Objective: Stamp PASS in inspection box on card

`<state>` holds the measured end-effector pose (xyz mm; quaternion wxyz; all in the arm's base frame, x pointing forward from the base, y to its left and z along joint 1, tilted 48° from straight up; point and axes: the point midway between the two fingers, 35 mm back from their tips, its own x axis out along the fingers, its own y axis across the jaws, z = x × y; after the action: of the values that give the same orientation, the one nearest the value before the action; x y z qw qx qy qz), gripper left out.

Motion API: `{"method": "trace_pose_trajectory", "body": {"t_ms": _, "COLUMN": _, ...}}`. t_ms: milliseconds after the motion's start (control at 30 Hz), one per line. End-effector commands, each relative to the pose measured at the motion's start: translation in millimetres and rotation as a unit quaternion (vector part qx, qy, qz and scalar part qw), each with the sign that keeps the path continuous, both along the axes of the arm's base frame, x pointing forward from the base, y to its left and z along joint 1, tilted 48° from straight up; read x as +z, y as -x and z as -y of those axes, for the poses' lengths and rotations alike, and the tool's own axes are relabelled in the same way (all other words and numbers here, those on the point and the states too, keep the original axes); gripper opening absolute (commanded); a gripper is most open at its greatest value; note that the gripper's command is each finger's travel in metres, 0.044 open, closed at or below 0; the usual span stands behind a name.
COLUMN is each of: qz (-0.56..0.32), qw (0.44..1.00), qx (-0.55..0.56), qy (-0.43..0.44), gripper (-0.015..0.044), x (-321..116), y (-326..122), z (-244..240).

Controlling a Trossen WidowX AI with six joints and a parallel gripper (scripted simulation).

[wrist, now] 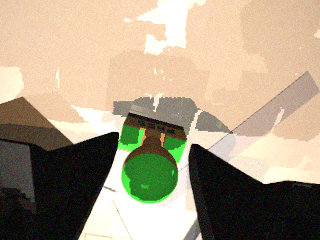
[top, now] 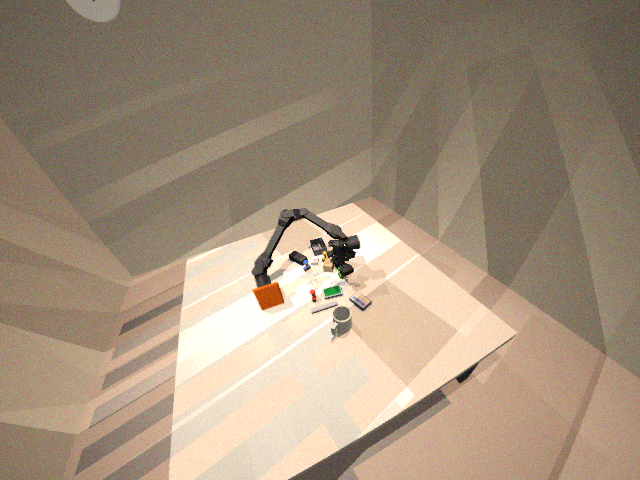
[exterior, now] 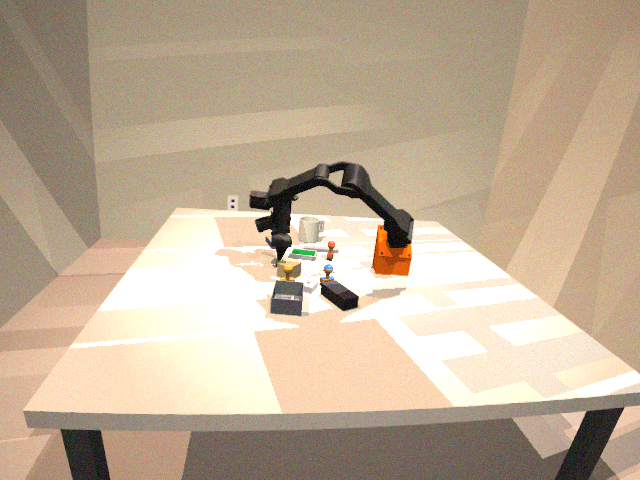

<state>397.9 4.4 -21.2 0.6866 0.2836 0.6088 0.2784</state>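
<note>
A stamp with a round green knob (wrist: 150, 179) and green-and-brown base stands below my gripper; its lettering is too blurred to read. My gripper (top: 342, 274) (exterior: 279, 262) (wrist: 154, 145) is open, pointing down, with one finger on each side of the stamp and visible gaps in the wrist view. The card (top: 317, 280) lies flat beside it; any print on it is too small to make out. A green pad in a pale tray (top: 332, 291) (exterior: 303, 253) and a dark case with a blue label (top: 360, 300) lie beyond the card. Stamps with red (top: 312, 292) (exterior: 331, 244), blue (top: 306, 262) (exterior: 328, 268) and yellow (exterior: 287, 268) knobs stand around it.
A cardboard-coloured block (top: 327, 266) (exterior: 295, 268) stands close to the gripper. A dark open box (top: 317, 246) (exterior: 287, 303) and a black block (top: 297, 257) (exterior: 339, 295) are near the card. A grey mug (top: 341, 320) (exterior: 309, 230) and a pale bar (top: 324, 307) lie beyond the pad.
</note>
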Motion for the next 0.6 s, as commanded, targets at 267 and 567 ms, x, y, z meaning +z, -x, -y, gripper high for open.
{"method": "trace_pose_trajectory", "body": {"t_ms": 267, "qz": 0.000, "qw": 1.000, "qx": 0.000, "qy": 0.000, "gripper": 0.0167, "x": -0.6, "y": 0.3, "z": -0.8}}
{"method": "trace_pose_trajectory", "body": {"t_ms": 567, "qz": 0.000, "qw": 1.000, "qx": 0.000, "qy": 0.000, "gripper": 0.0107, "x": -0.6, "y": 0.3, "z": -0.8}}
